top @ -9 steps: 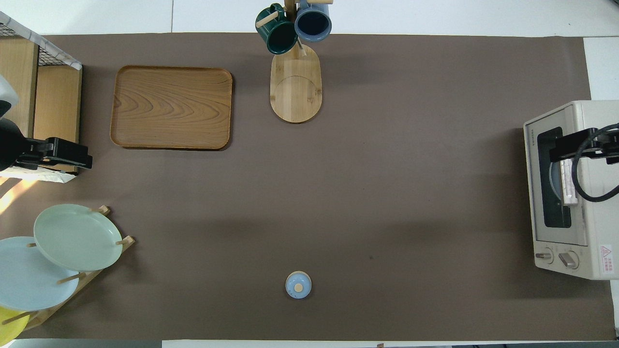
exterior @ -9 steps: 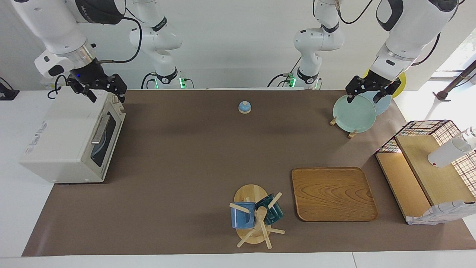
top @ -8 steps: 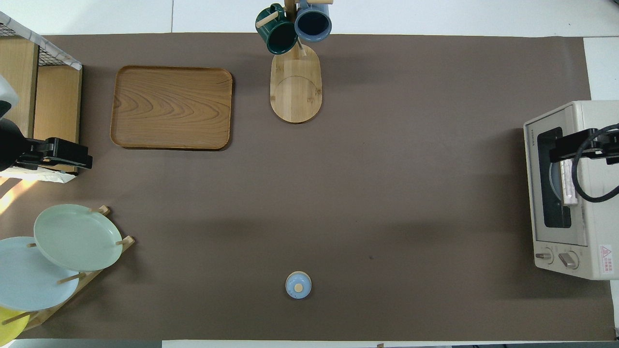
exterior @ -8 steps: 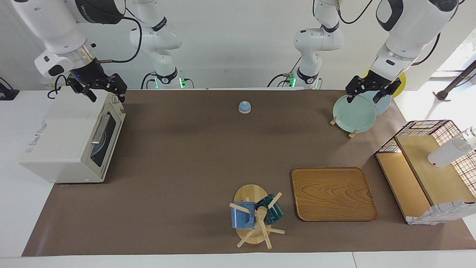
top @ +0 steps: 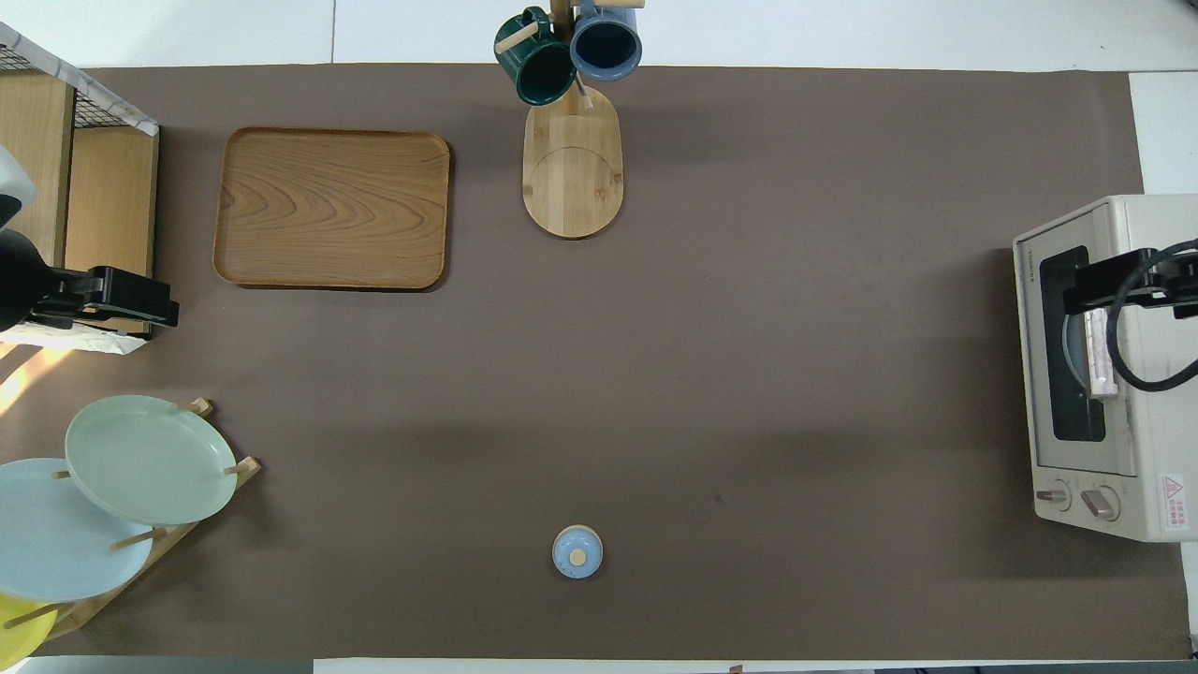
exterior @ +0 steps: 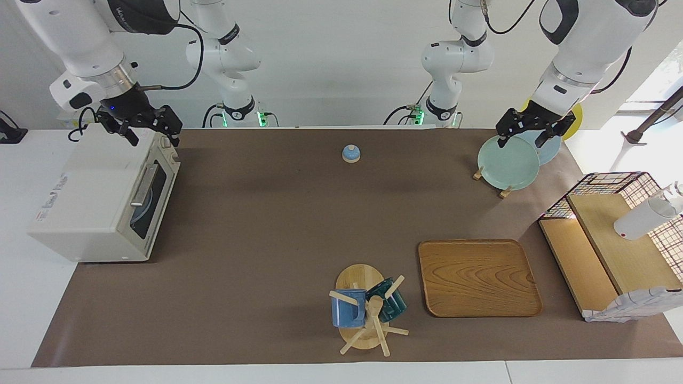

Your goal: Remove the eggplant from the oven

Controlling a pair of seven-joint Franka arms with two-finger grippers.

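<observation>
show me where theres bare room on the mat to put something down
Widest bare patch: mid-mat between the oven, small blue lid, mug rack. The wooden tray is bare too. Crowded around the plate rack and shelf.

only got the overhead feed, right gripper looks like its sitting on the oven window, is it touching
Observer: No. In the facing view the right gripper hangs open in the air over the oven's top edge, at its end nearer the robots, clear of the bar handle.
Operator: door cracked at all
Observer: No, the door stands shut, flush with the oven's front.
Operator: and left gripper, looks over the shelf here
Observer: The facing view puts the left gripper open over the green plate in the rack, waiting.
</observation>
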